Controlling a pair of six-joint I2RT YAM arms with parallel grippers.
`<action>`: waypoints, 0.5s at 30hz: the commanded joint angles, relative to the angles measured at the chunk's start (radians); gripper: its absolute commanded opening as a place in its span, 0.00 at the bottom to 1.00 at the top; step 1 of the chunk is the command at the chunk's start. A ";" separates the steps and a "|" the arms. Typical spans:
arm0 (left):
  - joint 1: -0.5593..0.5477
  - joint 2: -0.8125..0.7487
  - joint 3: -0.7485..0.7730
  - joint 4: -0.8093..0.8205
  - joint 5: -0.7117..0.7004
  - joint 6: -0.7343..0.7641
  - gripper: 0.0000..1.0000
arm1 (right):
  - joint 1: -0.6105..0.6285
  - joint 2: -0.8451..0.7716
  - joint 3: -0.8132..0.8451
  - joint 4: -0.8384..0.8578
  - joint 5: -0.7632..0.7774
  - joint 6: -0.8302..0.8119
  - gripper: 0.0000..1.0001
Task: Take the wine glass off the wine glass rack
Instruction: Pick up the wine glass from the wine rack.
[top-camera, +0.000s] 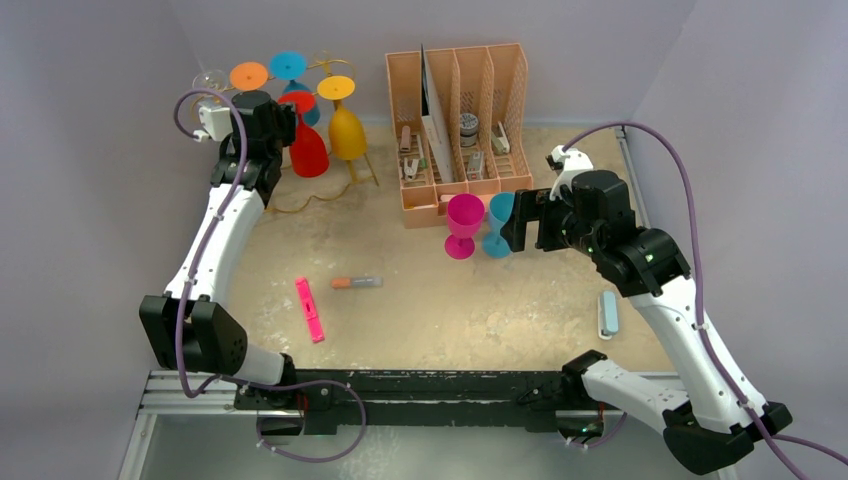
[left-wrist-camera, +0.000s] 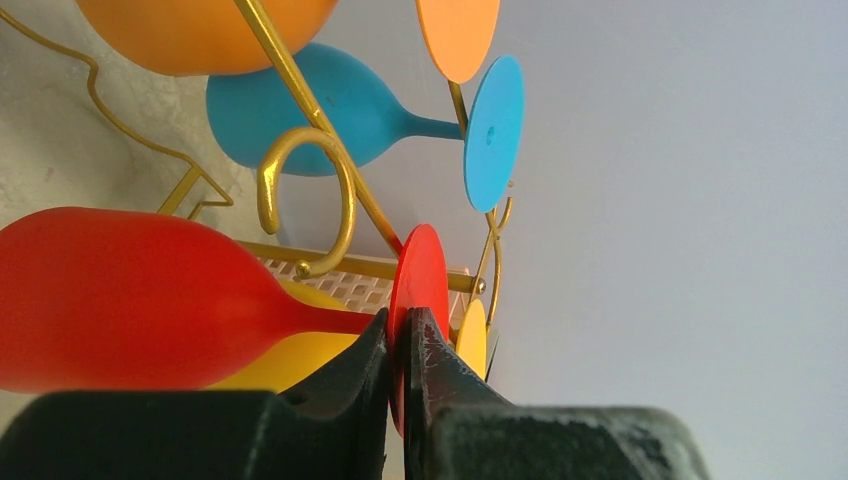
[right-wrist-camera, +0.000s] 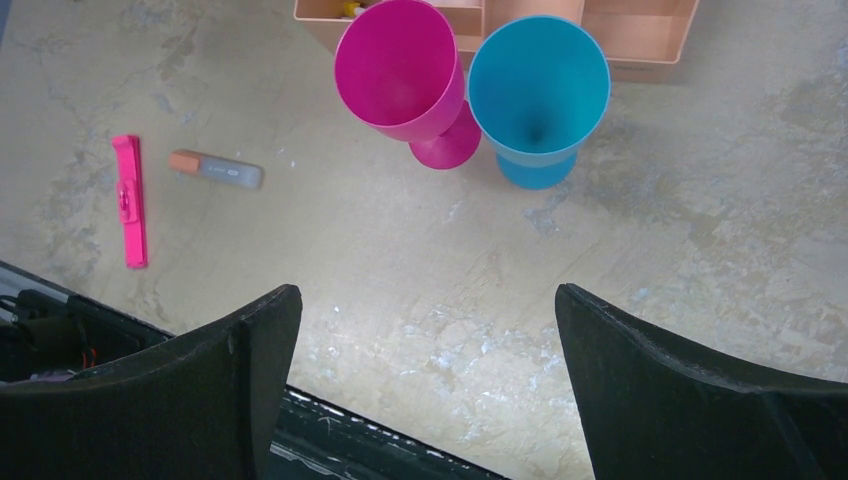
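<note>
Left jaws: clenched on red wine glass (left-wrist-camera: 130, 300) foot | right jaws: wide apart | bowl down (stem vertical)

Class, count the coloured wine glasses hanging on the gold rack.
4. The red glass hangs in front, foot pinched by the left gripper; yellow glass right of it; blue glass behind; orange glass back left. Clear ones may be missed.

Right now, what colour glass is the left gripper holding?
The wine glass is red; best in left wrist view.
</note>
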 joint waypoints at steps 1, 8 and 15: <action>0.010 -0.054 0.015 0.022 0.006 -0.019 0.00 | -0.001 -0.009 0.036 0.003 0.000 0.006 0.99; 0.015 -0.070 0.010 0.027 0.021 -0.026 0.00 | 0.000 -0.015 0.030 0.003 0.000 0.010 0.99; 0.019 -0.088 0.004 0.028 0.026 -0.026 0.00 | 0.000 -0.022 0.025 0.004 0.003 0.011 0.99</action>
